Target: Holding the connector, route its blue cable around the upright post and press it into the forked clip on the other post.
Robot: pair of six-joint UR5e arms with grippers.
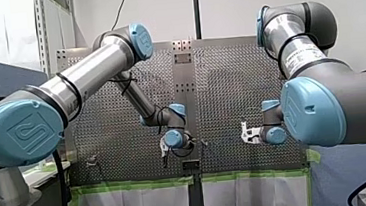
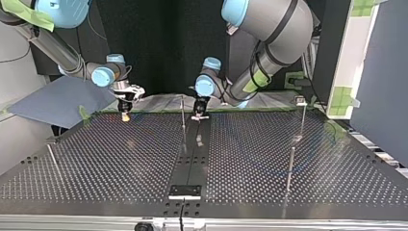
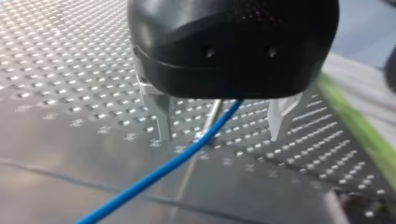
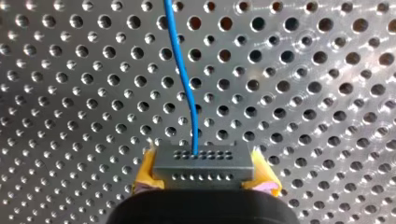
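Observation:
In the right wrist view my right gripper (image 4: pixel 203 184) is shut on the grey connector (image 4: pixel 203 163), yellow pads on both its sides. The blue cable (image 4: pixel 184 84) leaves the connector's face and runs ahead over the perforated plate. In the left wrist view my left gripper (image 3: pixel 222 137) stands open, its metal fingers (image 3: pixel 161 116) wide apart. The blue cable (image 3: pixel 187 156) passes loosely between them, beside a thin upright post (image 3: pixel 214 114). In the top view my left gripper (image 2: pixel 198 114) hangs next to that post (image 2: pixel 183 120), and my right gripper (image 2: pixel 126 109) is off to the view's left.
More thin posts stand on the perforated table (image 2: pixel 120 159): one with a small head (image 2: pixel 301 103) at the top view's right, another (image 2: pixel 290 168) in front of it, and one (image 2: pixel 53 159) at the left. A black plate (image 2: pixel 184 191) sits at the near edge.

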